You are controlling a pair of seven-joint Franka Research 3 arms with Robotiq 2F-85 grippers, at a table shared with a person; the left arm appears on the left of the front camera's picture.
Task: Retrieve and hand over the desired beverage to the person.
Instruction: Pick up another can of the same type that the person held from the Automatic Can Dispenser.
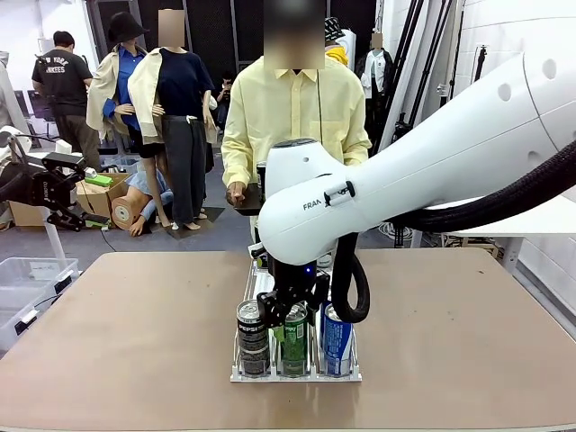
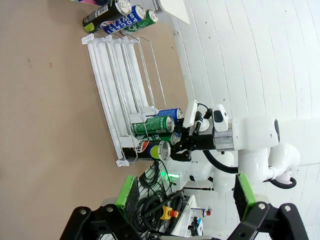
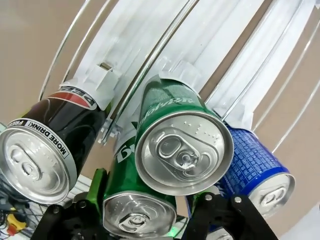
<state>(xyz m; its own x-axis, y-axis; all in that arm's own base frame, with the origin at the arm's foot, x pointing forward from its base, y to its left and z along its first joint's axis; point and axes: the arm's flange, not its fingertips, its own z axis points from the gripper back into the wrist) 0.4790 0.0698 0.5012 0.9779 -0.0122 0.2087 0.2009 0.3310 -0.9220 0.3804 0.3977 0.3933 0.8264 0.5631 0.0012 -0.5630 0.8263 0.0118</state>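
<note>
The right gripper (image 1: 293, 317), jaws still open around the green can (image 3: 177, 145) in the rack (image 1: 297, 373), is closing on something rigid, slick-walled and probably full.

I see a green metal can (image 3: 180, 145) with a silver top, a black can (image 3: 47, 145) with red and white print, a blue can (image 1: 337, 340), a white wire rack (image 2: 120, 80), a brown table (image 1: 135, 333), and the person's pale-yellow shirt (image 1: 292, 112).

A brown table (image 1: 117, 324) is taking up the foreground, its top matte and evenly lit. Behind it, a dark grey floor (image 1: 207, 236) is stretching back past cardboard boxes (image 1: 90, 193) and a clear plastic bin (image 1: 25, 274) at the left. A white table (image 1: 531, 220) is standing at the right, under a white brick wall (image 1: 504, 31).
</note>
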